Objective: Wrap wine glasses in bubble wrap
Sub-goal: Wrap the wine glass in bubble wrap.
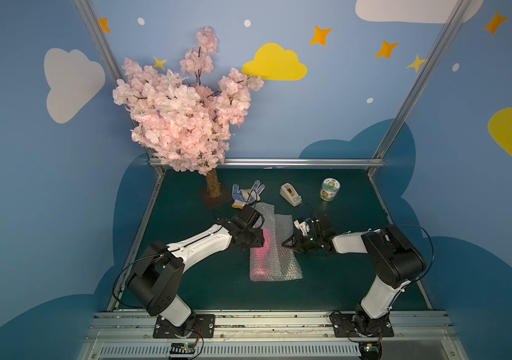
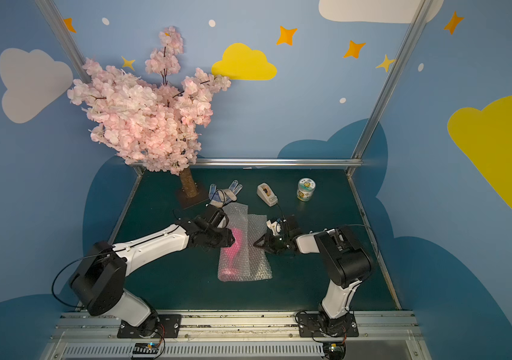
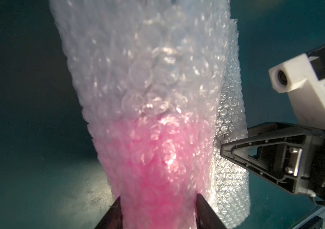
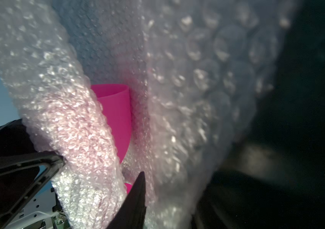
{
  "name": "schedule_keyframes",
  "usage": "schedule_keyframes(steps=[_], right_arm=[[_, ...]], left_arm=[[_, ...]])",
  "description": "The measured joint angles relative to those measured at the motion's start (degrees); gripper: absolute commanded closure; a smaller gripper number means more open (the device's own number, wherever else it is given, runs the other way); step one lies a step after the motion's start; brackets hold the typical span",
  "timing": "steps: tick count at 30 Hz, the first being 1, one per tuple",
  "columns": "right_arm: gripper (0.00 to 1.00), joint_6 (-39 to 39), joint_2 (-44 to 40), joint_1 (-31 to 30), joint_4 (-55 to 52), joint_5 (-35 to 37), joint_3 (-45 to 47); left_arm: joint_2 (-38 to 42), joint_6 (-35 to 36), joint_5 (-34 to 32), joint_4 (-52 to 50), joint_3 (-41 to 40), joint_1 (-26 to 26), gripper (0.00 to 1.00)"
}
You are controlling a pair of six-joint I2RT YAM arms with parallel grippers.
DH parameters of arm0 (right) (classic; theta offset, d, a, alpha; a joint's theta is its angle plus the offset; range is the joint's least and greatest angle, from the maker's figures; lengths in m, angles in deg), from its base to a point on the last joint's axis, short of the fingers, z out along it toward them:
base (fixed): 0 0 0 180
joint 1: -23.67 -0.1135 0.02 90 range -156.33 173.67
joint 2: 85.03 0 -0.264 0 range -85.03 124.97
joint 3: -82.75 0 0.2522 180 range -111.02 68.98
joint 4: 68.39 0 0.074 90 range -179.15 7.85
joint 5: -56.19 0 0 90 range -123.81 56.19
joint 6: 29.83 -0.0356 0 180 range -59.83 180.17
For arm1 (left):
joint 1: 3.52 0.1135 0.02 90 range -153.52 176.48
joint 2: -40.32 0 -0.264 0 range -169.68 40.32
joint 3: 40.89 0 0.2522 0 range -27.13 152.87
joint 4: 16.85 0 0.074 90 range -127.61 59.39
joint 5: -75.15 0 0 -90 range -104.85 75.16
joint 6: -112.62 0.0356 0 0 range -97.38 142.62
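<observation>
Blue walls with painted clouds and stars stand around the dark green worktop [image 1: 342, 280]. On it lies the clear silvery sheet of bubble wrap [image 1: 282, 265], rolled around the opaque magenta-pink goblet [image 4: 116, 115]. The long axis of the goblet runs away from me, rim toward the back wall. My left tool [image 3: 159, 206], half open, clamps the wrapped bowl. My right tool [image 4: 102, 172] pinches the loose flap, jaws narrow.

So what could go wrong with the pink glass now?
1. The bubble wrap is loose: the right wrist view shows bare pink glass in a gap. If the right gripper, at the flap's edge, slips off, the wrap may spring open.
2. The left gripper pinches the wrapped glass; if it lets go, the bundle might roll away.
</observation>
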Motion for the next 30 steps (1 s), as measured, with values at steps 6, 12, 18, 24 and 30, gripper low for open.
schedule_keyframes(steps=[6, 12, 18, 24, 30], right_arm=[[0.88, -4.00, -5.46, -0.48, -0.22, 2.34, 4.90], [0.88, -6.78, -9.09, -1.29, 0.55, 3.45, 5.03], [0.89, -7.91, -12.72, -5.51, -1.29, 5.95, 2.69], [0.88, -7.06, -14.64, -12.59, -4.72, 10.97, -2.73], [0.83, -5.03, -14.21, -17.88, -8.00, 15.41, -7.48]], left_arm=[[-0.28, 1.18, 0.00, -1.14, 0.66, 0.00, 0.46], [-0.74, 1.42, -0.04, -1.86, 1.36, -0.17, 0.47], [-1.68, 1.40, -0.76, -3.61, 2.91, -0.55, 0.47], [-2.21, 1.16, -1.29, -4.37, 3.67, -0.74, 0.47], [-2.23, -0.20, -1.27, -4.24, 3.56, -0.74, 0.44]])
